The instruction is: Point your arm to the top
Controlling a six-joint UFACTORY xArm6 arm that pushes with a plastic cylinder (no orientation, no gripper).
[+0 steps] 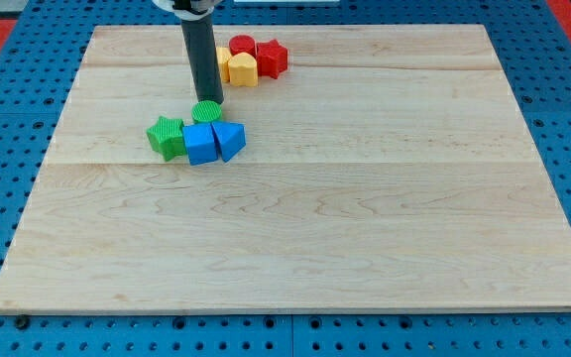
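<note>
Tip (210,102) of our dark straight rod: rests on the pale wooden worktop (365,228), touching the green round block (206,111) from the view's top side. No fingers fitted, so nothing clenched or released. Advice: draw straight toward the view's top, passing left of the yellow block (238,67) and red blocks (258,53), leaving blue blocks (212,141) and green star block (167,136) undisturbed.
</note>
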